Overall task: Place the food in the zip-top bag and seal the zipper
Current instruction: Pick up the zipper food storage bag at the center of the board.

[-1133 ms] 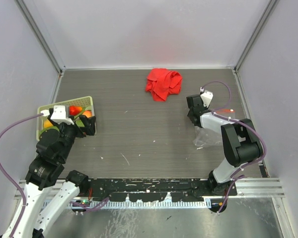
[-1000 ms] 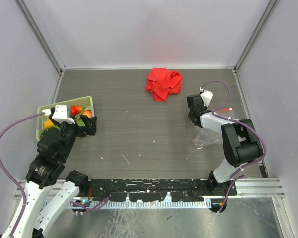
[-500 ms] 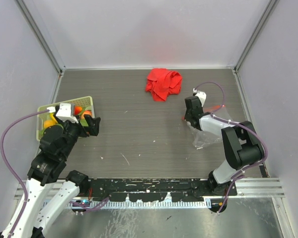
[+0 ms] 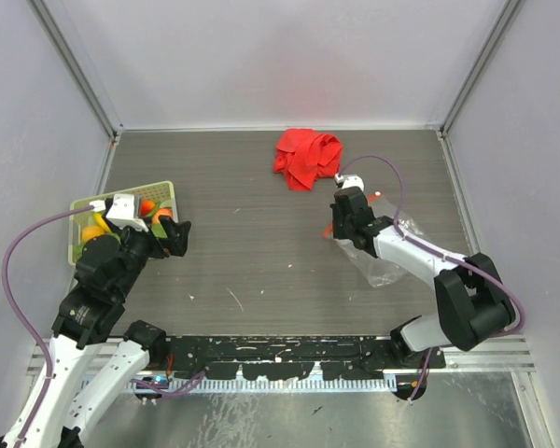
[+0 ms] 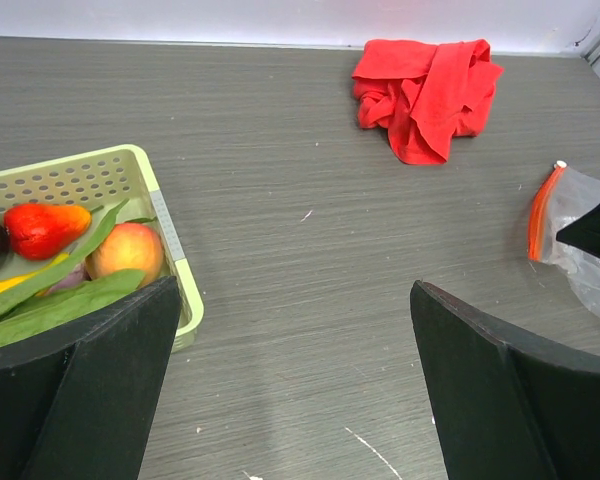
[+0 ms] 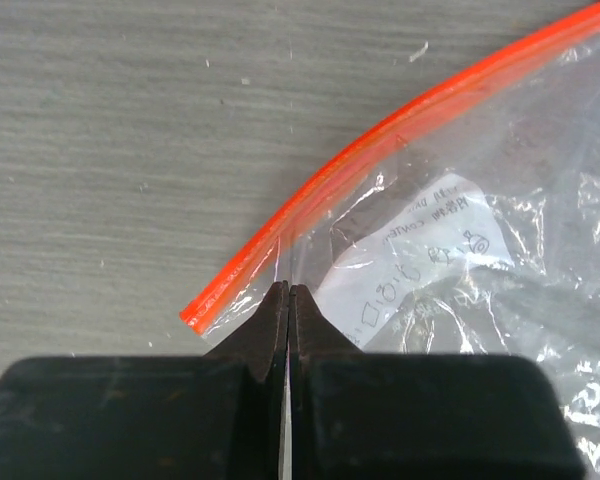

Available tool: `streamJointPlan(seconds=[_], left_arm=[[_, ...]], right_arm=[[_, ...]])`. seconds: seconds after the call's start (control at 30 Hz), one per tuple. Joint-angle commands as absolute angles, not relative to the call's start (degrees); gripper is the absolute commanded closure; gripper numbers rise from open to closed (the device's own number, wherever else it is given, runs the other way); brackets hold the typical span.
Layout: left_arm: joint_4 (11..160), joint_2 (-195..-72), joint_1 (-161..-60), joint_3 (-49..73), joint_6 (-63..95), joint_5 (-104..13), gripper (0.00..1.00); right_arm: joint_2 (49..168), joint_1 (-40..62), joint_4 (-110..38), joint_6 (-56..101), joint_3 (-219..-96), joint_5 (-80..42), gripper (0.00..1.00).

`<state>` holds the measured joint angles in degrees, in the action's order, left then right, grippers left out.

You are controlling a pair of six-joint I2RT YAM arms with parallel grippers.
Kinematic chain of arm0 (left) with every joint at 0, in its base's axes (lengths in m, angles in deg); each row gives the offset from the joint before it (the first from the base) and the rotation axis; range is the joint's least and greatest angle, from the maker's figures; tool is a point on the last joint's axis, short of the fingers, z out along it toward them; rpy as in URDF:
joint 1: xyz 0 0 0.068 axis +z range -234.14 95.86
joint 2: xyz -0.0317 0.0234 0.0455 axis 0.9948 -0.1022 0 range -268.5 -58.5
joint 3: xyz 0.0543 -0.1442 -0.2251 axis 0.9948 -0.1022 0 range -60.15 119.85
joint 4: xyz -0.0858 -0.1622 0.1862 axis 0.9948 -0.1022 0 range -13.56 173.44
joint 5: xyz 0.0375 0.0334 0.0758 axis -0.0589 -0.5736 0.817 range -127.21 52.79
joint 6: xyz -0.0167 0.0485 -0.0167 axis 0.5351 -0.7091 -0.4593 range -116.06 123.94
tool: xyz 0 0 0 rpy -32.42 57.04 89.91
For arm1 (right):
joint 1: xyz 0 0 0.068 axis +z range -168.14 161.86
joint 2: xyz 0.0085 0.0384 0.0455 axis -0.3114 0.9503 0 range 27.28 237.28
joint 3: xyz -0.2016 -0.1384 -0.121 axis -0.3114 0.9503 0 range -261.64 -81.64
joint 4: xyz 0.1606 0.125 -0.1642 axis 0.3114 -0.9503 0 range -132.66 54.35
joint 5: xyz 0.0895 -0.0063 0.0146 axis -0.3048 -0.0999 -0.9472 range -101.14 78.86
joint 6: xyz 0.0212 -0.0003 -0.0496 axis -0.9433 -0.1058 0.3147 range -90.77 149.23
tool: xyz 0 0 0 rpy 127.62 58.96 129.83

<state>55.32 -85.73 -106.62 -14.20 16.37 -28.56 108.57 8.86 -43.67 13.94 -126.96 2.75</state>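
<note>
Pinching zip-top bag (image 6: 460,250) below zipper (image 6: 380,140), right hand (image 6: 288,290)

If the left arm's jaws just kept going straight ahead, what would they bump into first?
Probably the white back wall, if the open jaws point nearly level as they seem to. The crumpled red cloth lies below, in front of it, slightly right; depth is hard to judge.
</note>
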Motion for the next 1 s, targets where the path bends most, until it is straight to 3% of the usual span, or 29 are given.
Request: streamJointPlan(seconds=[0.0,0.1,0.23,0.43,0.6,0.97], left_arm=[[56.4,-86.1,-106.3,-12.2,16.3,-29.5,0.02],[56.4,-86.3,-106.4,-12.2,16.3,-29.6,0.02],[56.4,-86.4,-106.3,-12.2,16.4,-29.8,0.02],[56.3,-86.0,-106.3,-12.2,16.3,-29.5,0.02],[56.3,-85.6,-106.4,-12.3,16.3,-29.1,0.02],[56.2,-84.9,-106.4,-12.3,16.3,-29.2,0.02]], right_arm=[[105.3,10.6,-51.1,14.0,-130.1,5.2,0.94],[104.2,12.4,-53.2,11.4,-131.4,7.4,0.78],[105.5,14.9,-55.4,7.7,-135.0,13.2,0.49],[114.6,19.7,-59.4,3.1,-141.2,25.3,0.27],[121.7,22.0,-62.5,-0.8,-145.8,34.5,0.20],[133.1,22.3,-65.1,-2.7,-149.5,42.2,0.22]])
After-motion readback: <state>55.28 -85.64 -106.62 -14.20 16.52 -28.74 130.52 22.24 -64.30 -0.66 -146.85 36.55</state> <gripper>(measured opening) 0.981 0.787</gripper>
